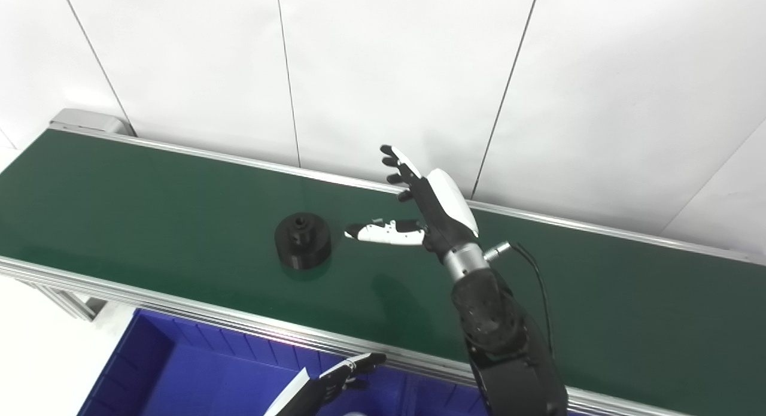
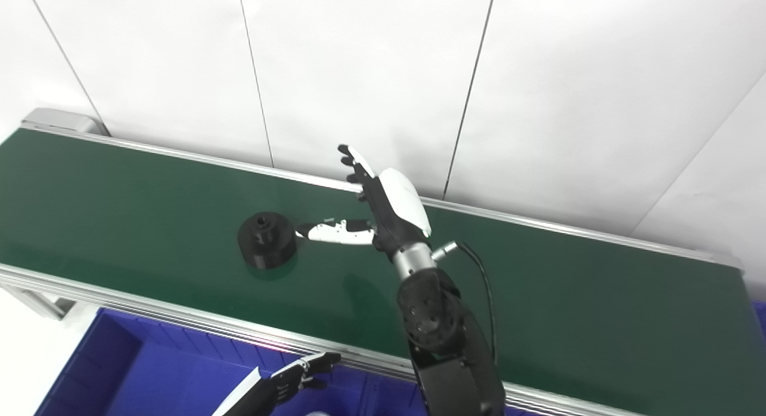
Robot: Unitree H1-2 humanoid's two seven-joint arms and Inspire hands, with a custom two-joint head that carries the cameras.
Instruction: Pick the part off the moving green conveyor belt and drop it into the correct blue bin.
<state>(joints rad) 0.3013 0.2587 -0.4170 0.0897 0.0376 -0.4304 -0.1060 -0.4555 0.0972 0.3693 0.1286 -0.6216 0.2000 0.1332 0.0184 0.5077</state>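
A black round part (image 1: 303, 239) with a raised hub sits upright on the green conveyor belt (image 1: 149, 200). My right hand (image 1: 419, 203) hovers over the belt just right of the part, open, fingers stretched toward the far rail and thumb pointing at the part. A small gap separates the thumb tip from the part. My left hand (image 1: 335, 381) is low at the bottom edge, over the blue bin (image 1: 179, 368), fingers loosely curled with nothing in them.
The belt's aluminium rails (image 1: 197, 311) run along both its sides. A white panelled wall (image 1: 383, 75) stands behind. A second blue bin corner (image 2: 759, 311) shows at the far right.
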